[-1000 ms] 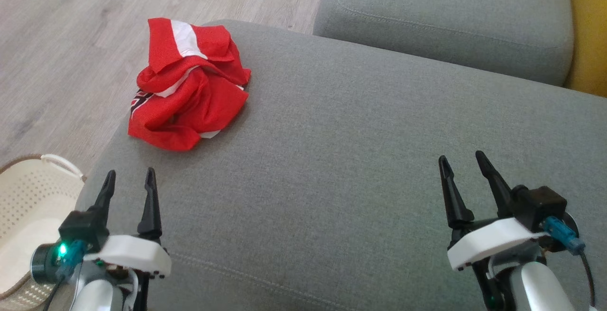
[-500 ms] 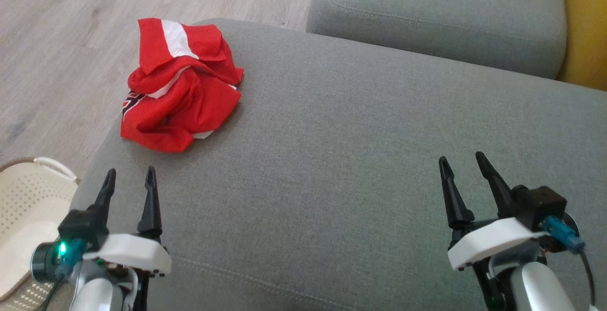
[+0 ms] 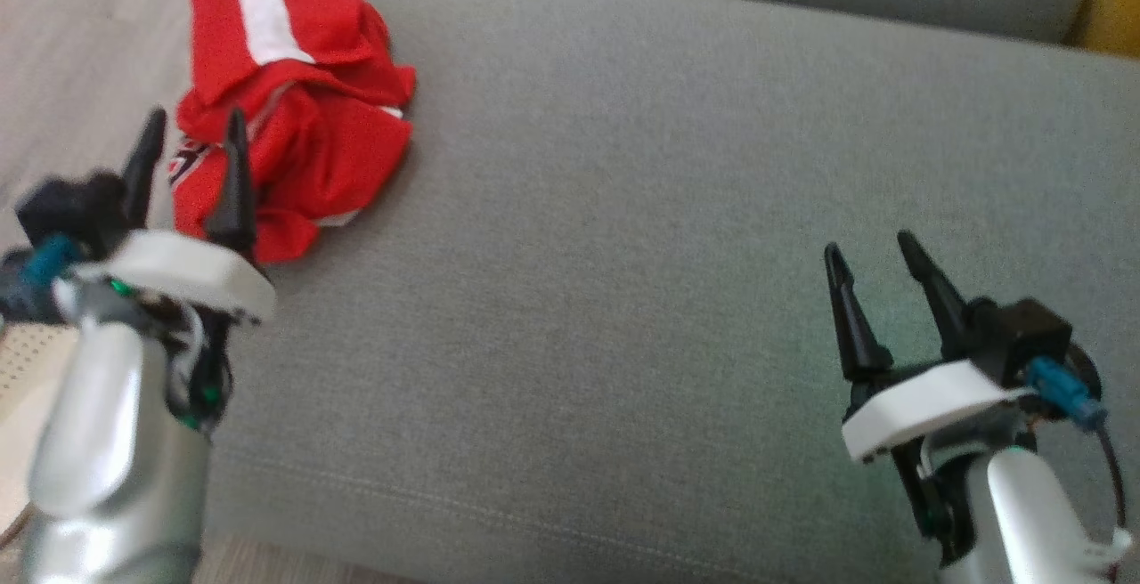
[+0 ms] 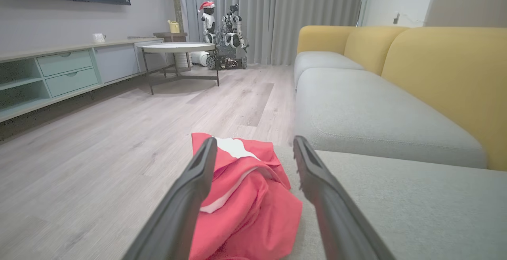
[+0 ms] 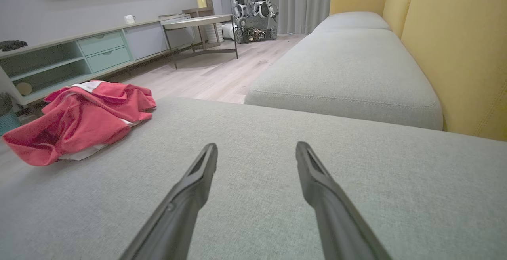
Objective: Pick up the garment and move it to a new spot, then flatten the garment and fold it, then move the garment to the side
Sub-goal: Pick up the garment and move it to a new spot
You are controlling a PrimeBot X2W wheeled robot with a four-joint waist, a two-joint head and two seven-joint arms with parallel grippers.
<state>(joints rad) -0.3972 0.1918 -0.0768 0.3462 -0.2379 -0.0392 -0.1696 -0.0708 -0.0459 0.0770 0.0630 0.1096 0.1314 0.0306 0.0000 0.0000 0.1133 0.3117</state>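
One red garment with a white stripe, crumpled at the far left corner of the near grey cushion. It has a dark print, unreadable. Left claw is spread wide and empty, just near side of the garment. Right claw is spread wide and empty, well apart at near right. Two grey cushions, the second cushion farther. Yellow backrest right, wood floor left, one round table and a cabinet far

Red garment on grey cushion
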